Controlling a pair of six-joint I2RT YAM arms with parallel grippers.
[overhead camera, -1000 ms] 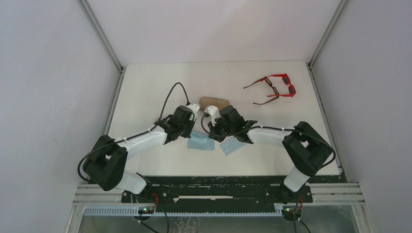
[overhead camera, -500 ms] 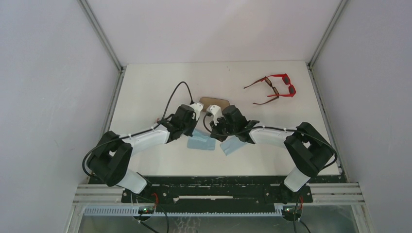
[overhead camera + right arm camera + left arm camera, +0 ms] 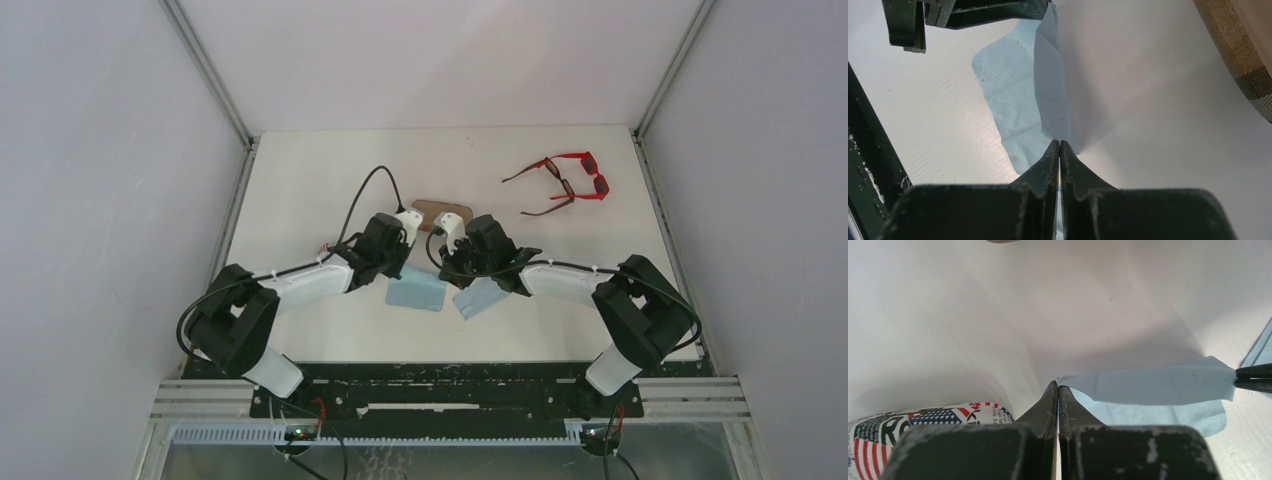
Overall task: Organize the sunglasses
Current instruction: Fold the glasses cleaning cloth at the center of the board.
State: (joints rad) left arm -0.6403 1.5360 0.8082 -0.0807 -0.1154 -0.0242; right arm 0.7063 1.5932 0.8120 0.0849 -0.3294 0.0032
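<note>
Looking down at the white table (image 3: 300,180), I have both arms folded in toward the middle, wrists nearly nose to nose, and that closeness is my first worry: a careless swing on either side could knock one wrist into the other. The brown case (image 3: 440,210) lies just beyond both sets of fingers, and the flag-print case (image 3: 908,425) sits close behind and to the left of the left fingers, so a low sweep could shove either one. The light blue cloth (image 3: 1158,385) hangs stretched between the two pinches; the left gripper (image 3: 1058,387) is clamped tight on one corner and the right gripper (image 3: 1060,145) on the opposite one. If I pull them apart unevenly, I judge a corner will slip free and the cloth will drop in a heap. The red sunglasses (image 3: 598,186) and the brown sunglasses (image 3: 560,186) rest together, well beyond and to the right of the right fingers, untouched.
</note>
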